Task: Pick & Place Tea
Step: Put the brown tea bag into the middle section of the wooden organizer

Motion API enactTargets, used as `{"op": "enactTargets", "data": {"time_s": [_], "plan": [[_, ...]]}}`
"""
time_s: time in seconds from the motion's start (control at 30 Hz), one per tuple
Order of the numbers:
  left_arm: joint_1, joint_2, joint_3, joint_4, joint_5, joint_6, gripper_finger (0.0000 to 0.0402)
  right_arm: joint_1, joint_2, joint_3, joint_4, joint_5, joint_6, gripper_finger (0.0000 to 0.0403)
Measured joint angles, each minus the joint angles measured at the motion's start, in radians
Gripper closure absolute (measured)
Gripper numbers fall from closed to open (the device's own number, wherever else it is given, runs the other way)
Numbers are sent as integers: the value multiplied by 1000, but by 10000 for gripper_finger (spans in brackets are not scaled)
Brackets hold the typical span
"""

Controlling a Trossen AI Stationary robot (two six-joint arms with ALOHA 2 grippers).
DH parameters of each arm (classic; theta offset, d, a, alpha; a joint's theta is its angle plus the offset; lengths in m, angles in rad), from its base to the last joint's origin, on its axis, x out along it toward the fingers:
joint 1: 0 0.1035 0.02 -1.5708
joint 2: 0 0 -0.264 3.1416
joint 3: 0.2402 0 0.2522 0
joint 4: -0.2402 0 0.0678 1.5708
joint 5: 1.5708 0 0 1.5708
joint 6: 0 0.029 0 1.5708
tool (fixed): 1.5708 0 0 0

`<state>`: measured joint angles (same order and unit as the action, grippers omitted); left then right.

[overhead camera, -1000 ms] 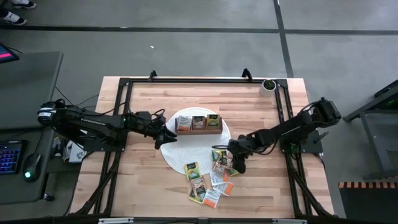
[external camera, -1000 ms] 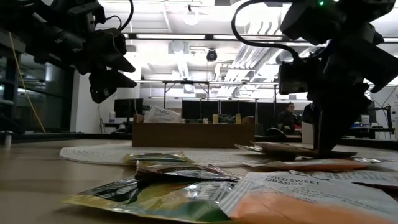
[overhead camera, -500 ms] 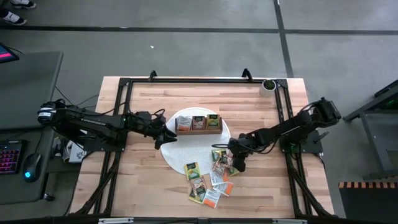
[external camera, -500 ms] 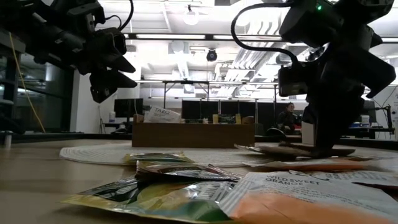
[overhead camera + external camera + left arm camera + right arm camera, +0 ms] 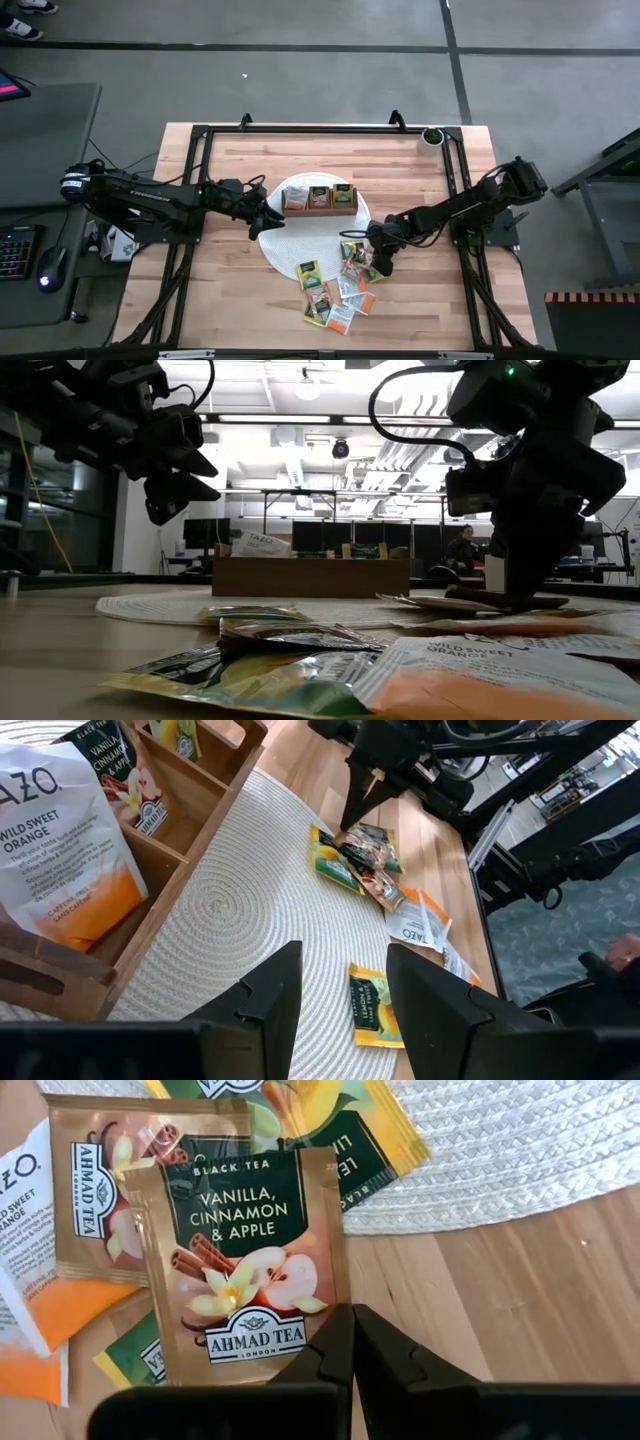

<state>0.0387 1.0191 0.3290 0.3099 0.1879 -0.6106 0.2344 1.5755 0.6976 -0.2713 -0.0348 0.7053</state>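
Observation:
Several tea packets [image 5: 335, 290] lie loose on the table and on the near edge of a round white woven mat [image 5: 285, 250]. A wooden three-compartment box [image 5: 320, 199] with packets in it stands on the mat's far part. My right gripper [image 5: 379, 264] is down at the heap's right side, shut on a brown "Vanilla, Cinnamon & Apple" packet [image 5: 240, 1260]. My left gripper [image 5: 272, 220] hangs open and empty above the mat's left edge, left of the box [image 5: 150, 810]. My right gripper pinches the brown packet by a corner of its bottom edge [image 5: 328, 1342] between its two shut fingers. The fingers come from above, slanting in from the table's right. The packet lies nearly flat [image 5: 445, 601], over other packets.
Black frame rails [image 5: 200, 180] run along the table's left, right and far edges. A small white cup [image 5: 432, 136] stands at the far right corner. Bare wood lies left of the mat and at the far side. A person [image 5: 462, 548] sits far off in the room.
My right gripper has edged a little toward the table's left and slightly up with the brown packet, which now lies flatter and thinner in the low view.

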Motion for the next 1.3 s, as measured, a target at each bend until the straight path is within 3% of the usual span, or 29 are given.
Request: {"op": "enactTargets", "data": {"time_s": [0.27, 0.4, 0.57, 0.73, 0.9, 1.3], "plan": [[0, 0, 0, 0, 6, -7, 255, 12, -106, 39, -63, 117, 56, 402], [0, 0, 0, 0, 11, -7, 255, 21, -150, 49, -53, 120, 81, 402], [0, 0, 0, 0, 19, -16, 255, 52, -154, 49, -51, 38, 85, 402], [0, 0, 0, 0, 36, -20, 255, 92, -145, 48, -46, 74, 127, 389], [0, 0, 0, 0, 37, -22, 255, 117, -113, 48, -27, 125, 151, 386], [0, 0, 0, 65, 45, -83, 255, 122, 68, 51, 67, 130, 236, 400]]}}
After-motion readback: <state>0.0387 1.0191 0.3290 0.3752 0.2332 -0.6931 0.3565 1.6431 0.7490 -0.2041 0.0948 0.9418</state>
